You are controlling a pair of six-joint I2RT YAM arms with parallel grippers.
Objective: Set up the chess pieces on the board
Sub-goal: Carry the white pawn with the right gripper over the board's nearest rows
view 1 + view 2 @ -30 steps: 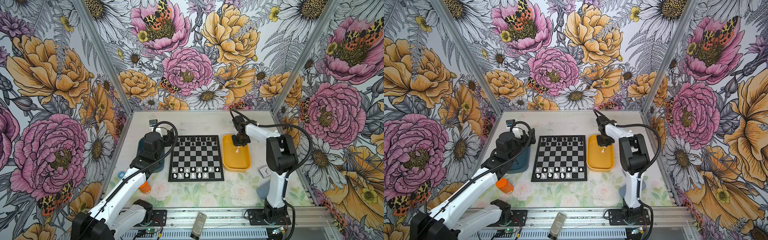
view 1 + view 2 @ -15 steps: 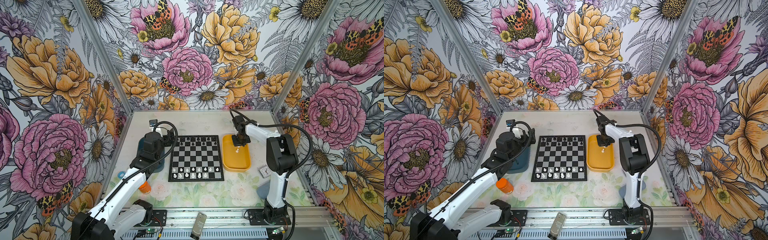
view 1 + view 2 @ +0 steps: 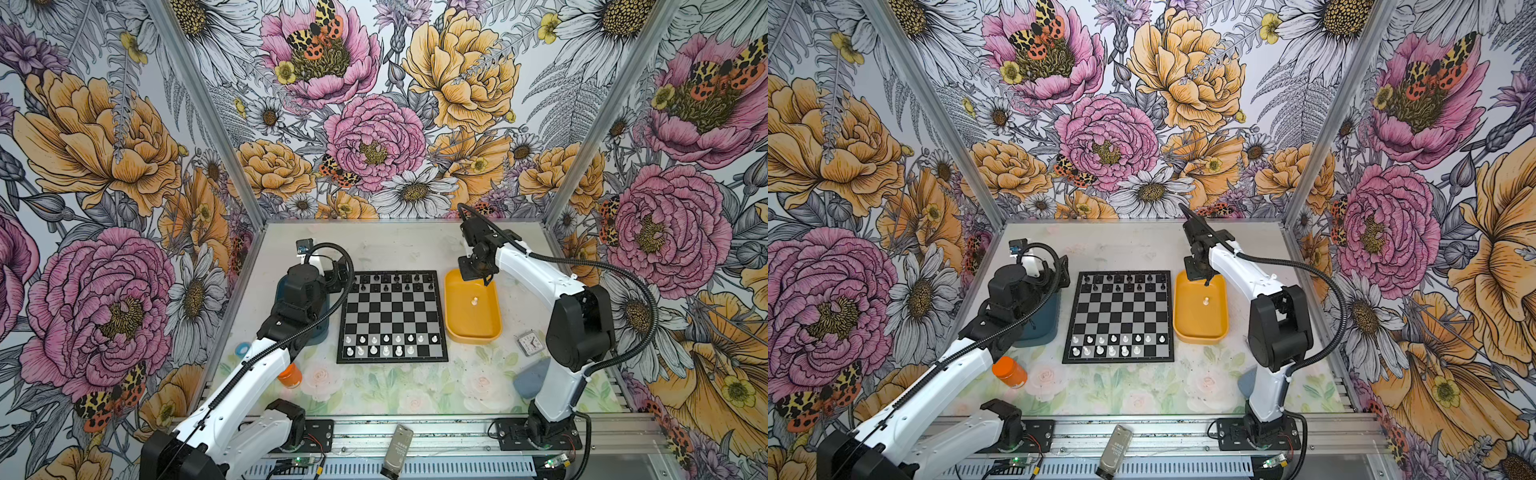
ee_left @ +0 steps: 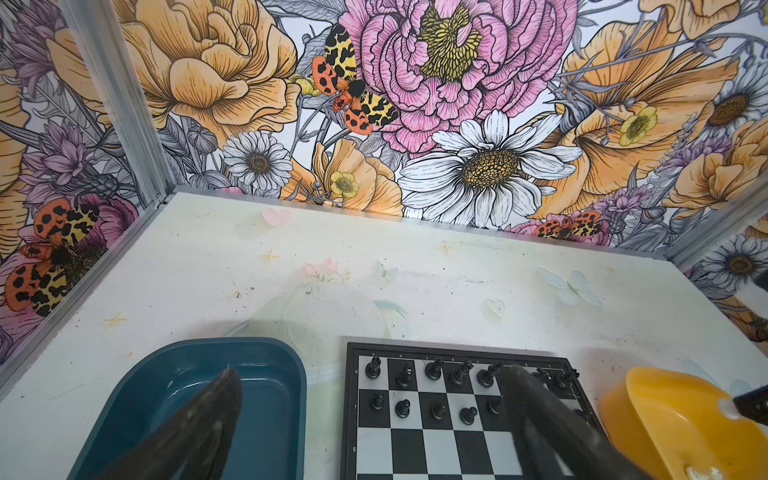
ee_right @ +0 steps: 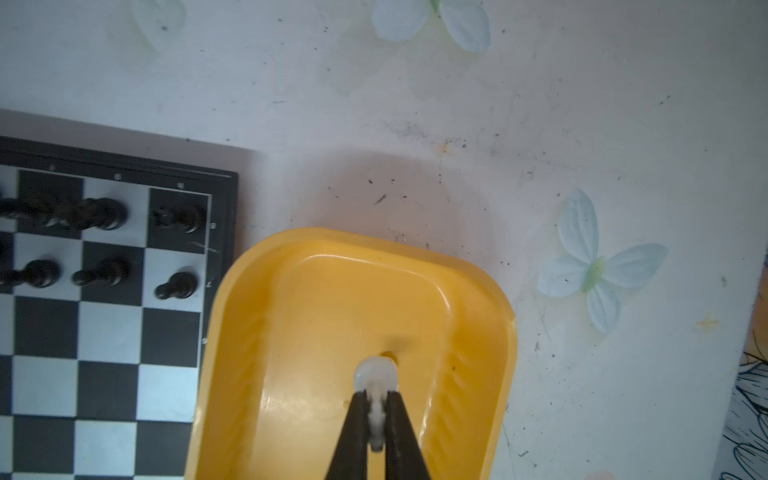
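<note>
Right tool (image 5: 376, 401) pinches a white chess piece (image 5: 375, 372) over the yellow tray (image 5: 257, 332); left tool (image 4: 372, 372) hangs spread wide near the board (image 4: 415, 449).

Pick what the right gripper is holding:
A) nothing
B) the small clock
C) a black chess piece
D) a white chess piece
D: in the right wrist view the right gripper is shut on a white chess piece, with the yellow tray beneath it.
</note>
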